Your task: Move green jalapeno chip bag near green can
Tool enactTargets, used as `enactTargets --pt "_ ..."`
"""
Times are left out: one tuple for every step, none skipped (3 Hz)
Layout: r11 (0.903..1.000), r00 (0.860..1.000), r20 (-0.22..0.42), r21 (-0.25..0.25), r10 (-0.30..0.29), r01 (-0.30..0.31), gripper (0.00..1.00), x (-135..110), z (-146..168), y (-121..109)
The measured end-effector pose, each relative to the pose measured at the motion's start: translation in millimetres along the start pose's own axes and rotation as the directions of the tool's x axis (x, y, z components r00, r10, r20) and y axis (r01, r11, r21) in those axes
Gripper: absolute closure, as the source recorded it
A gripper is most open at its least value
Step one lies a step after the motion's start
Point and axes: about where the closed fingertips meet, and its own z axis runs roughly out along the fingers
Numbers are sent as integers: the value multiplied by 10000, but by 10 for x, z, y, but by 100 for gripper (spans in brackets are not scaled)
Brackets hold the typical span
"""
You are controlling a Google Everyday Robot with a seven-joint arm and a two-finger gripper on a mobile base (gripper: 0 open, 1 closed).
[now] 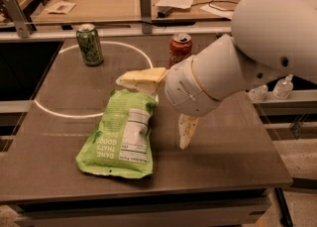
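Hovering gripper [150, 113]: low over the middle of the table [228, 164], at the end of the white arm [247, 57], which comes in from the right.
Fingers [141, 78]: spread wide apart, holding nothing. One points left over the far end of the bag [124, 134]; the other points down at the tabletop, just right of the bag.
Contact: whether the left-pointing finger touches the bag cannot be told.
Bag: lies flat on the near-left part of the table with the nutrition panel facing up and the white lettering toward the near edge.
Green can [89, 45]: stands upright at the far left of the table, well apart from the bag.
Red can [180, 50]: stands upright at the far edge near the middle, just behind the arm's wrist.
Circle [59, 114]: a white line on the table's left half. The green can stands at its far side, and the bag's far end covers part of its right side.
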Motion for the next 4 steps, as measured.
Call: enactTargets --pt "9995 9995 -87 80 -309 310 0 -26 177 -130" --pt "9981 9982 -24 84 -607 608 0 -62 353 -247" --pt "9945 9942 277 -86 -1039 1042 0 -144 529 -314" --pt "9866 9859 760 -557 -1491 1535 0 -291 654 -300"
